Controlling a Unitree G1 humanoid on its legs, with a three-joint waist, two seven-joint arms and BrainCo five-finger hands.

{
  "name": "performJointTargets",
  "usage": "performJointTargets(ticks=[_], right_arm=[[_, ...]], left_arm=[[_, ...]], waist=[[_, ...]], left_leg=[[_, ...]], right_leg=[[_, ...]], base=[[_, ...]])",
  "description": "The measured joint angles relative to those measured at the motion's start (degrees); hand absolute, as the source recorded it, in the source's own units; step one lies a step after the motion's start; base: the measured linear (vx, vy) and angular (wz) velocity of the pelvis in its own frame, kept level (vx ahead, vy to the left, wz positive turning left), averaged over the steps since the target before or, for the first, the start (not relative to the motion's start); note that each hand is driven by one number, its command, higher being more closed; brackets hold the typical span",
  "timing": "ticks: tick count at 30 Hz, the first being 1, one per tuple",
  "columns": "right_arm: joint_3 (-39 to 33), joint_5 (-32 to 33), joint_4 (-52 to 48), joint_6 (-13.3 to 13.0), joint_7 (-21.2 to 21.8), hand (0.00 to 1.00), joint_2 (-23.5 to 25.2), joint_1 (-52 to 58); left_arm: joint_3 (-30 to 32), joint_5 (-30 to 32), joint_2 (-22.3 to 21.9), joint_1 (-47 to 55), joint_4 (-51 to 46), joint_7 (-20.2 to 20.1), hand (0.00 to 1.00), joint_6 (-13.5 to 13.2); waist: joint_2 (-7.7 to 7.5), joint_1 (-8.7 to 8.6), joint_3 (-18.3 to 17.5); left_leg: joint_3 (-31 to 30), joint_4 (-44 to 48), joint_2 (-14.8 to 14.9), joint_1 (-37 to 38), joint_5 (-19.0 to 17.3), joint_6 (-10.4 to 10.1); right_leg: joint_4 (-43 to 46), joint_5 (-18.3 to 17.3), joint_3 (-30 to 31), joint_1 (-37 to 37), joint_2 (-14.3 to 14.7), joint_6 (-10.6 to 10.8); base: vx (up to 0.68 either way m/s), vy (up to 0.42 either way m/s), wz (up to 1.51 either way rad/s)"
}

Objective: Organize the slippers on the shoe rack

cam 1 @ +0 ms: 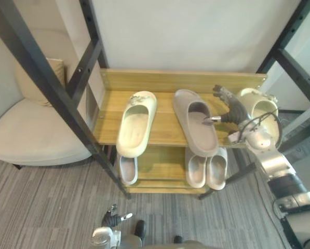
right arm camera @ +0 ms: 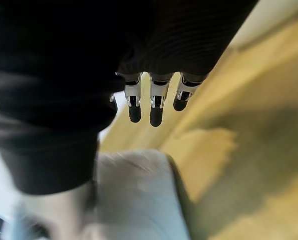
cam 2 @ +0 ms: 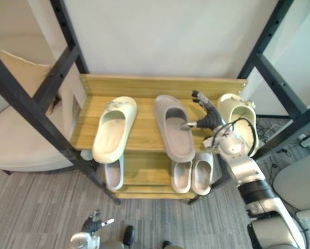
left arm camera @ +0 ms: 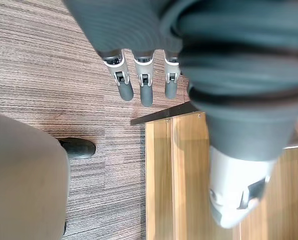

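We face a white wall above striped grey carpet. Against the wall stands the wooden shoe rack in a black frame, whose slanting bars cut across a beige armchair on the left.

Three slippers lie on the top shelf. There is a left cream slipper, a grey slipper in the middle, and a right cream slipper at the far end, partly hidden behind the right arm. Three pale slippers on the lower shelf are half hidden under the top board.

The right hand hovers between the grey and right cream slippers, fingers spread straight. Its thumb tip is at the grey slipper's edge, and we cannot tell whether it touches. The left hand hangs low over the carpet, fingers relaxed, holding nothing.
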Motion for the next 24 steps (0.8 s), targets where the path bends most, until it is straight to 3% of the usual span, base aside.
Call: performJointTargets(ticks=[6,7,16,24], right_arm=[[3.49,-0.12,4.95,0.27,-0.04,0.00,0.44,-6.00],[4.30,-0.16,6.23,0.28,-0.07,1.00,0.62,-7.34],[4.26,-0.54,9.21,0.24,-1.49,1.00,2.72,-9.94],[2.80,-0.41,8.31,0.22,-2.22,1.00,3.87,-9.17]], left_arm=[[-0.01,-0.01,0.10,-0.61,0.00,-0.02,0.00,0.00],[-0.01,-0.02,0.10,-0.66,0.00,0.00,0.00,0.00],[-0.03,-0.10,0.04,-1.19,0.00,0.09,0.00,0.00],[0.21,-0.10,0.10,-1.25,-0.06,0.12,0.00,0.01]], waist=[[0.01,0.35,1.15],[0.01,0.49,1.15],[-0.20,1.80,1.27],[-0.48,1.83,1.43]], left_leg=[[0.02,-0.02,0.10,-0.12,0.24,-0.19],[0.04,-0.02,0.12,-0.20,0.32,-0.25],[0.10,-0.01,0.20,-0.17,0.49,-0.29],[0.49,0.00,0.19,0.13,0.69,0.05]], right_leg=[[-0.10,0.05,0.03,-0.06,0.11,-0.07],[-0.22,0.05,0.03,-0.08,0.12,-0.07],[-0.76,0.07,0.09,0.17,0.28,-0.14],[-0.78,0.07,0.50,0.27,0.25,-0.13]], base=[[-0.03,-0.017,-0.01],[-0.03,-0.023,0.00],[0.00,-0.003,0.00],[0.00,-0.006,-0.03]])
